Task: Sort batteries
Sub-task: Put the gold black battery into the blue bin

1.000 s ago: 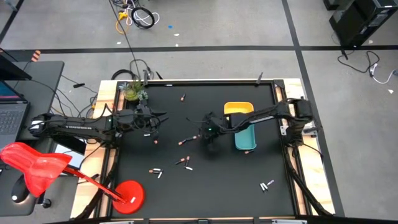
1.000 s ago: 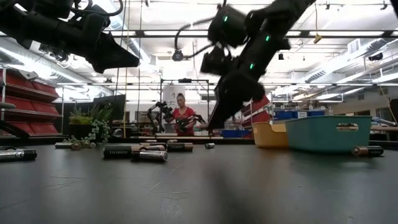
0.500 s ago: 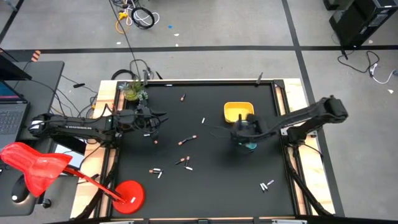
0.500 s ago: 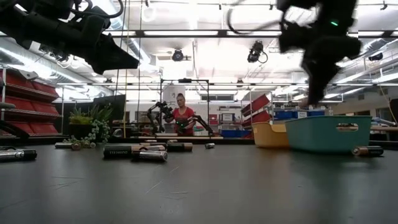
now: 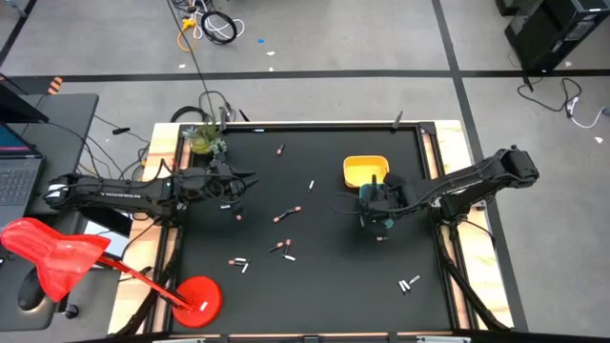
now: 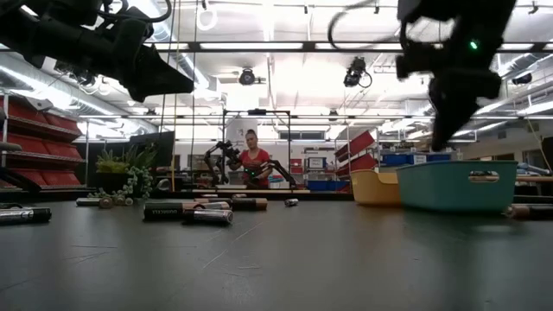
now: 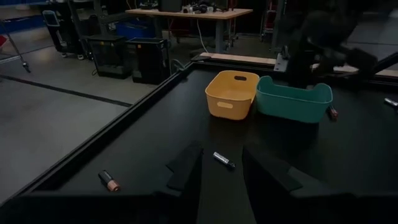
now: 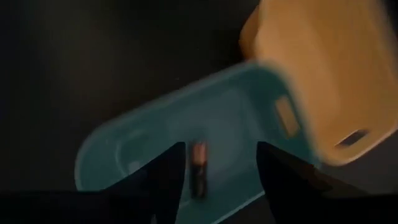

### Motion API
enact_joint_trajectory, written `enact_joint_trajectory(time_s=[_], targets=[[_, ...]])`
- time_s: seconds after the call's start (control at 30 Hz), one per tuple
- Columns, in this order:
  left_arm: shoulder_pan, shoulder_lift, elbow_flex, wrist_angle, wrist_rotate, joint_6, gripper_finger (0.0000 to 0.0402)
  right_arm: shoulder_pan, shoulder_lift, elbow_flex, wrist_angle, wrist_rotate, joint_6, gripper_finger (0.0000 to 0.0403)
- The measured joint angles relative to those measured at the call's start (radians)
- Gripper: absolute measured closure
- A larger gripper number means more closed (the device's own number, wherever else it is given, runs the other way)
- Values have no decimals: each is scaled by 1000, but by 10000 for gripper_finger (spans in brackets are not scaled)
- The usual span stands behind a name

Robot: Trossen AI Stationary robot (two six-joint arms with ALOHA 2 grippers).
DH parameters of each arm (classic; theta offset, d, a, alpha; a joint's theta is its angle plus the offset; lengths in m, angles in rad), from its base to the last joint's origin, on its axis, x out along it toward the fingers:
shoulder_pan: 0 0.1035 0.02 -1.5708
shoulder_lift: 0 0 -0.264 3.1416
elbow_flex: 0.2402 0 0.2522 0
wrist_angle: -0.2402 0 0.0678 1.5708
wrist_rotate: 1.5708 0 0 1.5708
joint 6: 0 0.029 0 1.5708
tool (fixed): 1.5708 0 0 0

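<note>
My right gripper (image 8: 217, 177) hangs open over the teal tray (image 8: 143, 155), which stands beside the yellow tray (image 5: 365, 170) at the table's right middle. A dark battery with a copper end (image 8: 199, 169) shows between the fingers against the tray's floor, touching neither finger; I cannot tell whether it lies there or is falling. My left gripper (image 7: 221, 171) is open and holds nothing, raised over the table's left side (image 5: 243, 179). More batteries lie on their sides on the black table, one (image 7: 224, 160) just beyond the left fingers, others at mid-table (image 5: 283, 216).
Batteries are scattered at the far middle (image 5: 280, 150), near left (image 5: 238, 262), near right (image 5: 410, 283) and beside the teal tray (image 5: 381, 237). A small plant (image 5: 204, 141) stands at the far left corner. A raised rim frames the table. A person (image 6: 254, 160) stands far behind.
My right gripper has swung from the table's middle toward the right edge and now hangs over the teal tray, hiding most of it from above. My left arm has kept still.
</note>
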Motion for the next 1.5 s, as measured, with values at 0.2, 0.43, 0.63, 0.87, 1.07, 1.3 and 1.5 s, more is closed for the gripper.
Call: enact_joint_trajectory(time_s=[0.2,0.43,0.63,0.87,1.07,1.3,1.5], targets=[[0,0,0,-1,0,0,284,-67,5,64,283,17,-235,214],[0,0,0,-37,0,-15,284,-82,128,51,638,-279,-457,232],[0,0,0,-13,0,4,284,-88,296,57,879,-321,-555,236],[0,10,0,4,0,-10,284,-178,493,166,963,-386,-677,226],[0,21,0,7,0,-2,284,-211,604,246,1004,-485,-743,214],[0,36,0,-12,0,0,285,-243,683,263,1105,-542,-769,217],[0,46,0,-19,0,3,285,-263,735,228,1224,-568,-782,224]])
